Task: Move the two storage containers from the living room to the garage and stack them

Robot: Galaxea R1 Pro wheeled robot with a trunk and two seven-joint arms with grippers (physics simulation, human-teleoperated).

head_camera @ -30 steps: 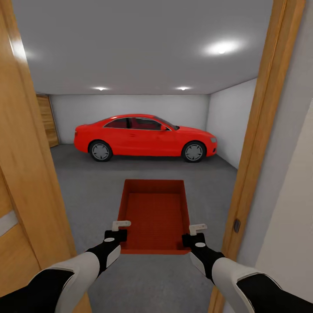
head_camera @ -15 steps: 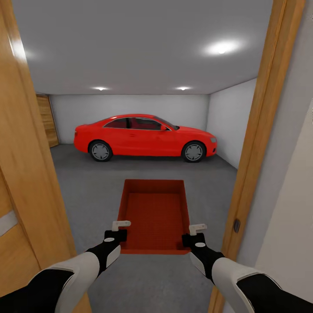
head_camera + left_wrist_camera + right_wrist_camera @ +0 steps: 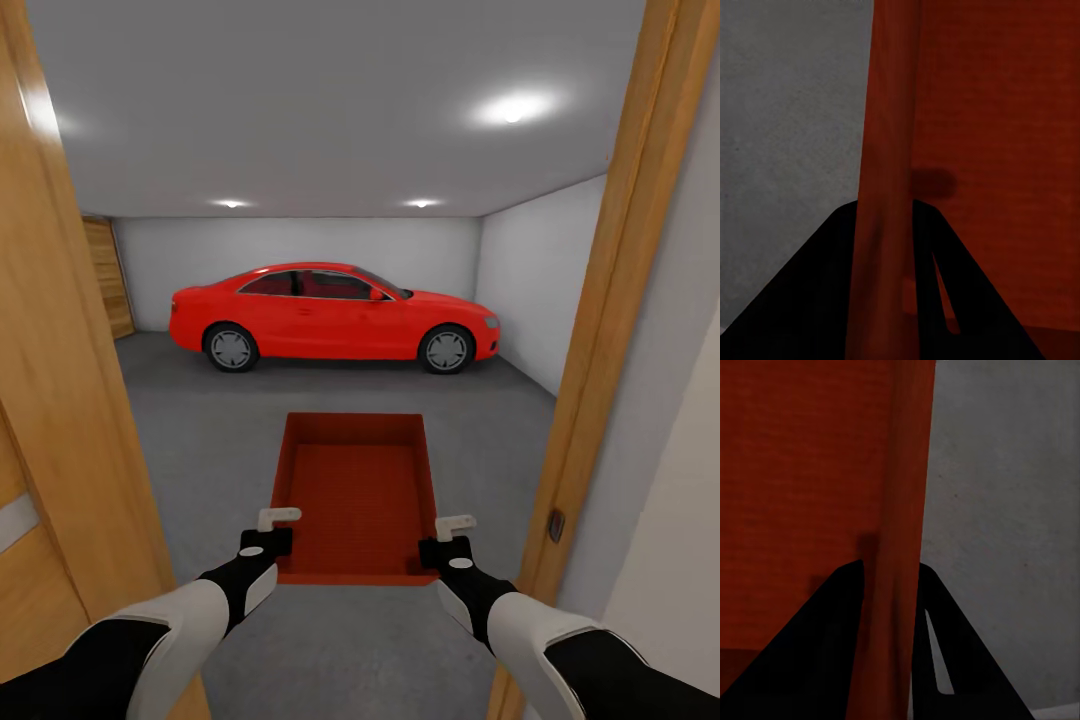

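Left gripper (image 3: 268, 535) clamped on left wall of orange-red storage container (image 3: 352, 495), one finger (image 3: 817, 300) either side. Container carried level between wooden door frame posts (image 3: 610, 330), over grey garage floor (image 3: 210, 430). Red car (image 3: 330, 315) parked well beyond. Right gripper (image 3: 452, 540) pinching right wall likewise.

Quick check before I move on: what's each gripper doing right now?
Left gripper: shut on the left wall of the storage container.
Right gripper: shut on the same container's right wall.
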